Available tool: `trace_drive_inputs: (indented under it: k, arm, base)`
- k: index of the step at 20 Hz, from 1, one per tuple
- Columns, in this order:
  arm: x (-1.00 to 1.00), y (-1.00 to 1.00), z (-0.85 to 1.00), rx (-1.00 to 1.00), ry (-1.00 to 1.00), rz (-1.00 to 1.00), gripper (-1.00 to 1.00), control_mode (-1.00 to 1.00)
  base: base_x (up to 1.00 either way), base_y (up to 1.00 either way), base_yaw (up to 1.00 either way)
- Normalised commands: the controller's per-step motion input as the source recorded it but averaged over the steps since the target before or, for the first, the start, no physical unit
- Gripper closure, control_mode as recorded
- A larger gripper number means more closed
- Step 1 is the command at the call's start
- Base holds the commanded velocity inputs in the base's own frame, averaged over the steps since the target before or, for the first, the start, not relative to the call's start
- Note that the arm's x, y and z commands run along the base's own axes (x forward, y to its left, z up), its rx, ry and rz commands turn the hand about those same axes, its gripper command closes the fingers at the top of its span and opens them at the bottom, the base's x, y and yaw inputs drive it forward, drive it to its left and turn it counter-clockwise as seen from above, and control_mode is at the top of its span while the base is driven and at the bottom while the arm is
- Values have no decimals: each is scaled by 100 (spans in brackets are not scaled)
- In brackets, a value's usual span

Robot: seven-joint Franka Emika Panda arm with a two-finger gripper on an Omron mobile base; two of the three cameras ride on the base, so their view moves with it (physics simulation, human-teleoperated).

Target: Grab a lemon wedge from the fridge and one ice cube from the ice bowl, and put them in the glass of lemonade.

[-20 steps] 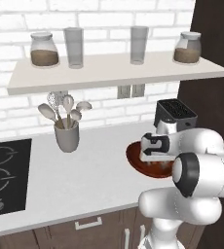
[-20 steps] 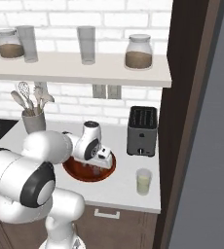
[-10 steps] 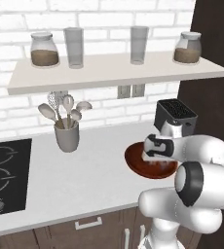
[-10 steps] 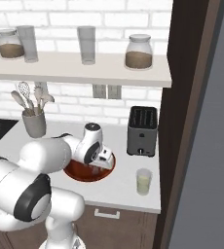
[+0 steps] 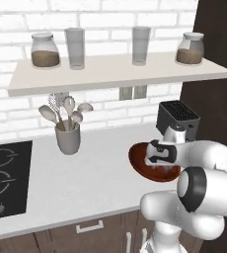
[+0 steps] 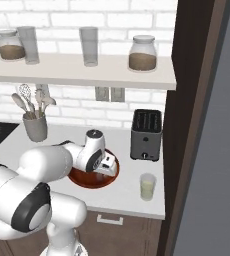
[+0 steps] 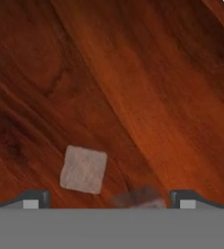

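Two dark fingertips [image 7: 33, 198] of the tool [image 7: 109, 202] are standing wide apart, gripping nothing, inside the ice bowl [image 5: 140, 163]; the ice cube [image 7: 84, 169] is lying between them, with the glass of lemonade [image 6: 147, 186] standing nearby on the surface [image 5: 95, 183]

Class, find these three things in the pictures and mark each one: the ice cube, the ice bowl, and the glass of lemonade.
ice cube [image 7: 84, 169], hand view, middle of its pale top face.
ice bowl [image 6: 78, 178], right base view, bare front-left rim.
glass of lemonade [image 6: 147, 188], right base view, side wall at the pale liquid.
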Motion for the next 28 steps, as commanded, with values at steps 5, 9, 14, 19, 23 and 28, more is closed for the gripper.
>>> trace_drive_inputs:
  k: [5,9,14,19,23,28]
  arm:
    - [-17,0,0,0,-2,0,-100,-100]
    - [-2,0,-10,0,0,0,-100,-100]
    - [0,0,-20,0,0,0,-100,-100]
    - [0,0,-9,0,0,0,-100,-100]
    - [0,0,0,0,0,0,-100,-100]
    - [0,0,0,0,0,0,100,-100]
  base:
    - [0,0,0]
    - [0,0,0]
    - [0,0,0]
    - [0,0,0]
    - [0,0,0]
    - [0,0,0]
